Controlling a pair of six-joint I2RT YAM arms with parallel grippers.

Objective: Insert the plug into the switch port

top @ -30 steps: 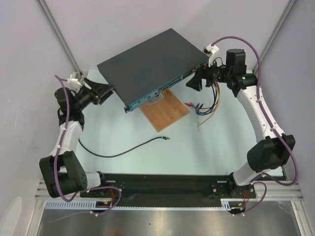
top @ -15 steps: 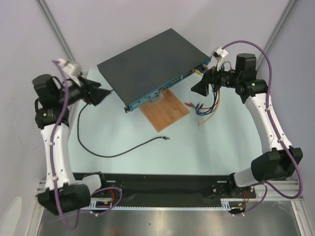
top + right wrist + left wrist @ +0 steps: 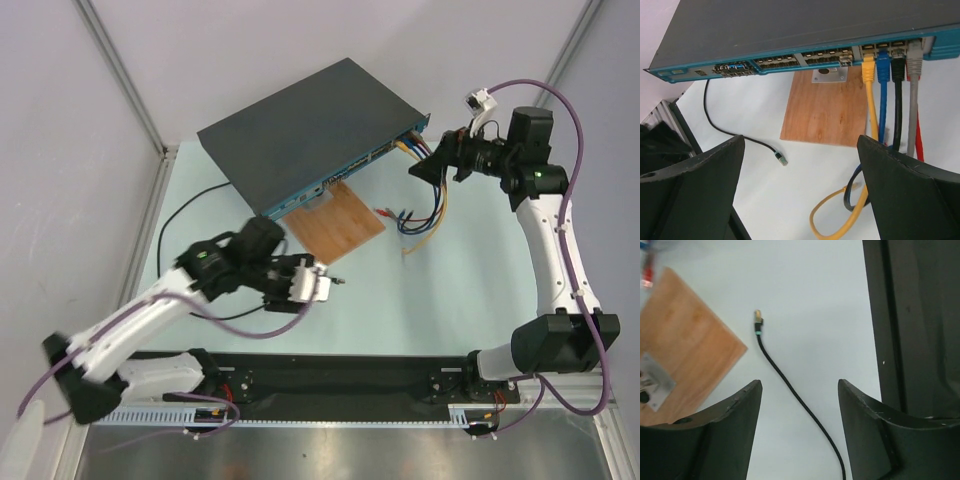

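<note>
We judge the task barely begun | plug (image 3: 758,316) lies ungrasped on table (image 3: 450,290) beside wooden board (image 3: 335,225) | our left fingers (image 3: 740,405) spread wide over it | right fingers (image 3: 705,170) wide, empty | switch port (image 3: 826,54) at board's far edge unfilled

Overhead view and both close wrist views share the plug (image 3: 758,316).

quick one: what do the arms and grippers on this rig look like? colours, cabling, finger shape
The left arm and right arm have white link shells and black joint housings, with a purple cable looped loosely along each. The left gripper and right gripper each have two broad matte-black fingers with curved inner edges, lightly scuffed.
</note>
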